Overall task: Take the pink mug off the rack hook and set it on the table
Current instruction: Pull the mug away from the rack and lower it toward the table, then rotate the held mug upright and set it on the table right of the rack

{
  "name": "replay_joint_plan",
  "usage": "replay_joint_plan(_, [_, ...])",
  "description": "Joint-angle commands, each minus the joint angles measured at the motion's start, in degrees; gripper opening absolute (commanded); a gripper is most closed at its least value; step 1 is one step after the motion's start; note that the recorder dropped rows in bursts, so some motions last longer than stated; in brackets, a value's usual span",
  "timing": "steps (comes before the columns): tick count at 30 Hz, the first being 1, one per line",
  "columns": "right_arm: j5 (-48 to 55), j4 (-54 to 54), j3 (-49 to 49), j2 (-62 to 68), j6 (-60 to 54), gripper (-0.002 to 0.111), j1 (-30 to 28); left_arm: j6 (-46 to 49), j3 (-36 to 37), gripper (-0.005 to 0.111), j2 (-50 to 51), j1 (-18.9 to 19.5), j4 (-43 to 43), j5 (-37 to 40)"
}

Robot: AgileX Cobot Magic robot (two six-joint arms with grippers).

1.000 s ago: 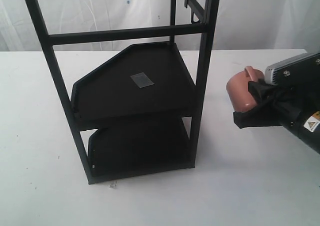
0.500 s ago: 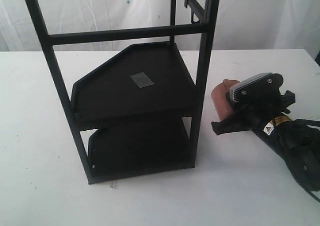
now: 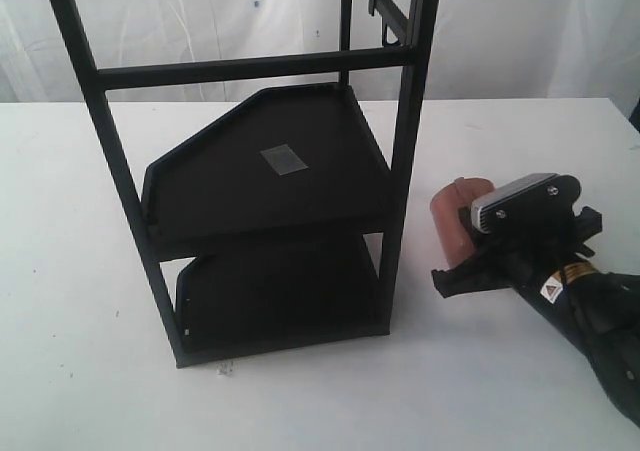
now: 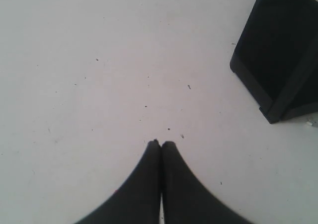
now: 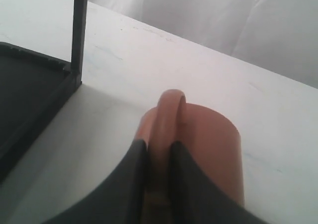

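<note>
The pink mug (image 3: 456,221) lies low over the white table (image 3: 520,371), just right of the black rack (image 3: 270,171). My right gripper (image 3: 470,246) is shut on its handle; in the right wrist view the two black fingers (image 5: 136,164) pinch the handle of the mug (image 5: 208,144) from both sides. Whether the mug rests on the table cannot be told. My left gripper (image 4: 161,143) shows only in the left wrist view, shut and empty above the bare table (image 4: 99,60), with a corner of the rack (image 4: 278,50) beyond it.
The rack's upright post (image 3: 405,161) stands close to the mug's left side. A hook bar (image 3: 385,11) runs along the rack's top right. White curtain (image 3: 520,31) hangs behind the table.
My right gripper has carried the mug down and leftwards, toward the rack's post and close to the tabletop. The rack and left gripper have not moved.
</note>
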Motion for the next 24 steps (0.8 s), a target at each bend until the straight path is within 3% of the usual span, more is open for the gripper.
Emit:
replay_joint_plan(1, [1.83,0.47,3.37,-0.62,1.34,0.0,0.32,-0.06,0.13,0.0,-0.29,-0.14,-0.41,-0.13])
replay_joint_plan(8, [-0.76,0.0,4.93,-3.69,3.93,0.0,0.57,-0.06,0.13,0.0,-0.29,-0.14,-0.41,-0.13])
replay_joint_plan(17, [-1.95,0.68,1.36,-10.46,-7.25,0.0,0.57,-0.06,0.13,0.0,-0.29,-0.14,-0.41,-0.13])
replay_joint_plan(24, [-4.47,-0.44,-1.81,-6.77,-6.72,0.0,0.57,-0.06,0.13,0.0,-0.29,-0.14,-0.41,-0.13])
